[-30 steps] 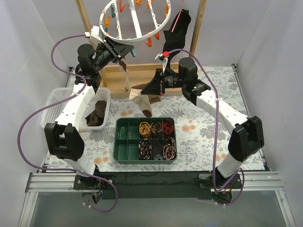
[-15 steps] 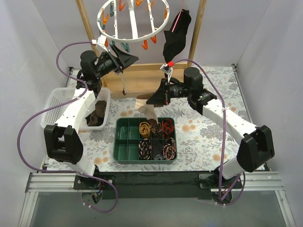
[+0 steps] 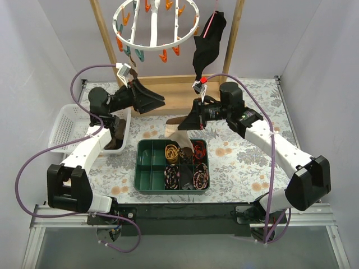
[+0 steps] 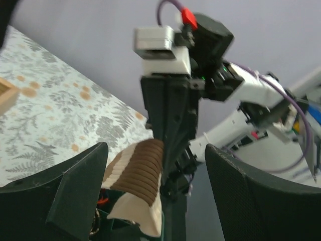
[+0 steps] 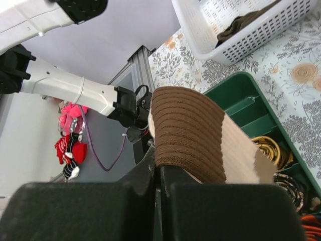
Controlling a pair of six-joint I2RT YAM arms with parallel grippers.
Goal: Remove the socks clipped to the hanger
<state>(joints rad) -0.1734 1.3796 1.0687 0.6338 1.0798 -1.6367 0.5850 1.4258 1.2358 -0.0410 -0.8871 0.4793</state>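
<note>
The hanger [image 3: 154, 25], a white spoked ring with orange and teal pegs, hangs at the top; a brown sock still hangs on its left side. A tan sock with a brown ribbed cuff [image 3: 179, 134] dangles over the green tray, and my right gripper [image 3: 183, 119] is shut on it. In the right wrist view the cuff [image 5: 188, 133] drapes over the closed right gripper [image 5: 160, 173]. My left gripper [image 3: 160, 101] stands wide open below the ring, pointing at the right gripper. Its wrist view shows the left gripper [image 4: 158, 201] with nothing between its fingers [image 4: 75, 193], and the sock [image 4: 140, 173] beyond them.
A white basket [image 3: 64, 126] at the left holds dark brown socks [image 3: 116, 134]. The green divided tray [image 3: 145, 168] holds rolled patterned bundles. A black garment with a pink strip [image 3: 208, 42] hangs by the right wooden post [image 3: 234, 33]. A wooden frame base [image 3: 174, 89] runs behind the grippers.
My left gripper has opened wide and dropped away from the hanger ring, which swung back. The right gripper carried its sock lower toward the tray.
</note>
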